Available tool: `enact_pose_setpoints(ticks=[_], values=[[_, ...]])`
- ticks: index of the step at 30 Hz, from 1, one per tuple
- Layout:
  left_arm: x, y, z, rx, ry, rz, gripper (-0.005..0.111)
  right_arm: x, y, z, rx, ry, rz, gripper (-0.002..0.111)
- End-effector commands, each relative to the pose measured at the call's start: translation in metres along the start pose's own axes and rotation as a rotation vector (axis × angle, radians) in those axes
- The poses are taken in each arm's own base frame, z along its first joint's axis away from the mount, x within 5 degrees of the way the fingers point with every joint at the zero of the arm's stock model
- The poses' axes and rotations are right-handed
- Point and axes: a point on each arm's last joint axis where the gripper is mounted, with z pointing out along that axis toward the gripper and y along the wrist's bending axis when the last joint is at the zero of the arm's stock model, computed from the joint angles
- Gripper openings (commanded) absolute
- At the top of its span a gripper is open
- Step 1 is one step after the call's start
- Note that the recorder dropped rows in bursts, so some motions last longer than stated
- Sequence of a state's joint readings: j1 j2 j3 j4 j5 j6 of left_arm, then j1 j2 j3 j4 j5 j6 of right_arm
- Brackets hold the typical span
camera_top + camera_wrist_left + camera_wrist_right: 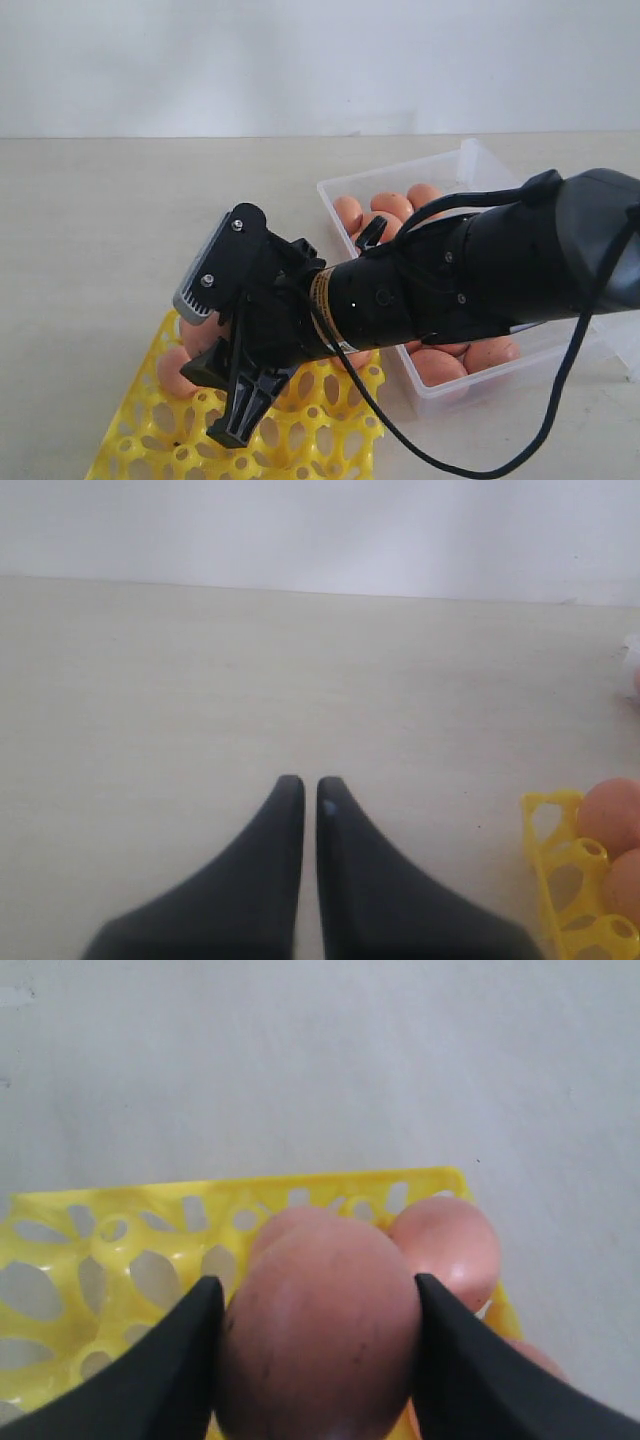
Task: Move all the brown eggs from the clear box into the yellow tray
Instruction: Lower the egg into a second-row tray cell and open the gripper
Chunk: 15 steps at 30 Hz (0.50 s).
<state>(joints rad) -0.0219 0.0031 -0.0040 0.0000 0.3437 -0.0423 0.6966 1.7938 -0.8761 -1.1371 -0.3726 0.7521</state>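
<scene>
My right gripper (318,1286) is shut on a brown egg (318,1345), one black finger on each side of it. It hangs just over the yellow tray (120,1210), near a corner where more brown eggs (452,1240) sit in cells. In the exterior view the right arm reaches from the right across to the tray (330,420), with the held egg (203,338) under its wrist. The clear box (470,160) behind the arm holds several brown eggs (392,205). My left gripper (311,786) is shut and holds nothing, well above bare table beside a tray corner (545,840).
The black arm and its cable (560,400) cover much of the box. Most tray cells in view stand open. A white wall (300,60) closes off the back of the pale table (100,220).
</scene>
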Motion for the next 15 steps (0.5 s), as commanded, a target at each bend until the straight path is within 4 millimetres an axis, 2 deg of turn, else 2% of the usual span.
enact_pose_setpoints(ticks=[1, 2, 4, 10, 13, 15], values=[[0.001, 0.0, 0.0, 0.001, -0.005, 0.004, 0.004, 0.0, -0.001, 0.001, 0.002, 0.006, -0.001, 0.024], [0.001, 0.0, 0.0, 0.001, -0.005, 0.004, 0.004, 0.002, -0.001, 0.002, 0.003, 0.013, 0.001, 0.033], [0.001, 0.0, 0.0, 0.001, -0.005, 0.004, 0.004, 0.006, -0.001, 0.005, 0.006, 0.029, 0.012, 0.044], [0.001, 0.0, 0.0, 0.001, -0.005, 0.004, 0.004, 0.014, -0.001, 0.012, -0.002, 0.059, 0.049, 0.046], [0.001, 0.0, 0.0, 0.001, -0.005, 0.004, 0.004, 0.016, -0.002, 0.013, 0.006, 0.07, 0.049, 0.066], [0.001, 0.0, 0.0, 0.001, -0.005, 0.004, 0.004, 0.017, -0.003, 0.013, 0.019, 0.083, 0.048, 0.066]])
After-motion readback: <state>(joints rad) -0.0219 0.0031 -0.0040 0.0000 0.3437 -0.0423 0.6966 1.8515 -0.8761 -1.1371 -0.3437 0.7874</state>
